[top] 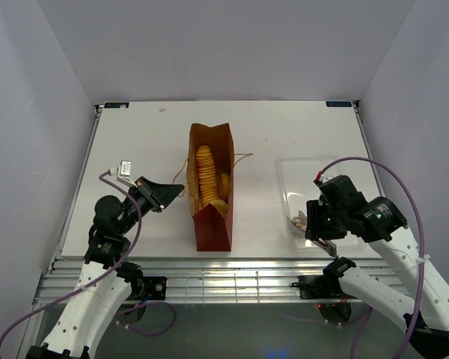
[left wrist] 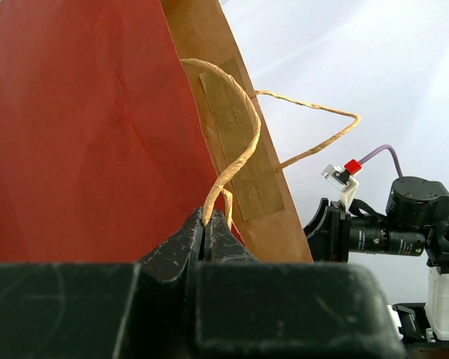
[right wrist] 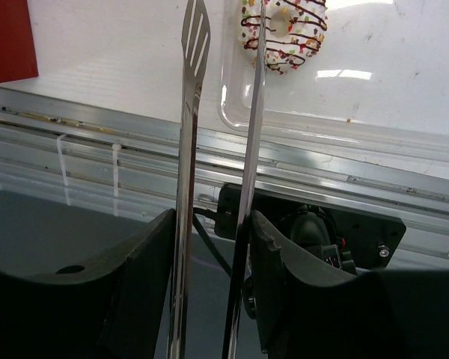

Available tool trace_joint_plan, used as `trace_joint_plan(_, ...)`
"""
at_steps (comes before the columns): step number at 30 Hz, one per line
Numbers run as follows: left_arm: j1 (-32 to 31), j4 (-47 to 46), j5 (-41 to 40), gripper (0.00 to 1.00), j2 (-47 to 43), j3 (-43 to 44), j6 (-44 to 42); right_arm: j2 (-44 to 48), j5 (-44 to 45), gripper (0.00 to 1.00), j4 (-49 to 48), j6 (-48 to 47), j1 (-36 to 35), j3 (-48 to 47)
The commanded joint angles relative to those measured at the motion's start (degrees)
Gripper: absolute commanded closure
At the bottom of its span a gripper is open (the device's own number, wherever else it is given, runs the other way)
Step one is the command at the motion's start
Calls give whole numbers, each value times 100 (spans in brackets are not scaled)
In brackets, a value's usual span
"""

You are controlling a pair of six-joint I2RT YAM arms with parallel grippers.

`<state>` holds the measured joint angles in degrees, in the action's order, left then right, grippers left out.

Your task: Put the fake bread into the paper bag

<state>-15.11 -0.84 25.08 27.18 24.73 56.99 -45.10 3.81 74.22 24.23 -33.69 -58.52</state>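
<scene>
The paper bag (top: 211, 224) stands upright in the middle of the table, mouth facing up. Inside it show the long ridged loaf (top: 204, 173) and two ring buns (top: 224, 183). My left gripper (top: 170, 193) is shut on the bag's near twine handle (left wrist: 236, 153), beside the bag's open mouth. My right gripper (right wrist: 213, 217) holds the metal tongs (right wrist: 191, 112). The tong tips reach the small whitish brown-streaked pastry (right wrist: 284, 30), which lies in the clear plastic tray (right wrist: 236, 116); one blade crosses over it.
The clear tray (top: 299, 158) sits right of the bag, near the table's front edge. Metal rails (right wrist: 97, 131) run along that edge, below the tongs. The second twine handle (top: 242, 155) sticks out on the bag's right. White walls enclose the table.
</scene>
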Motion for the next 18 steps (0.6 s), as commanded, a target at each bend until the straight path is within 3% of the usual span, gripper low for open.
trace_joint_plan(1,-9,-4,120,100,15,-30,14,54,32,51,58,-41,29,7)
trace_joint_plan(18,-9,-30,129,100,33,-65,23,107,93,52,58,-6,29,253)
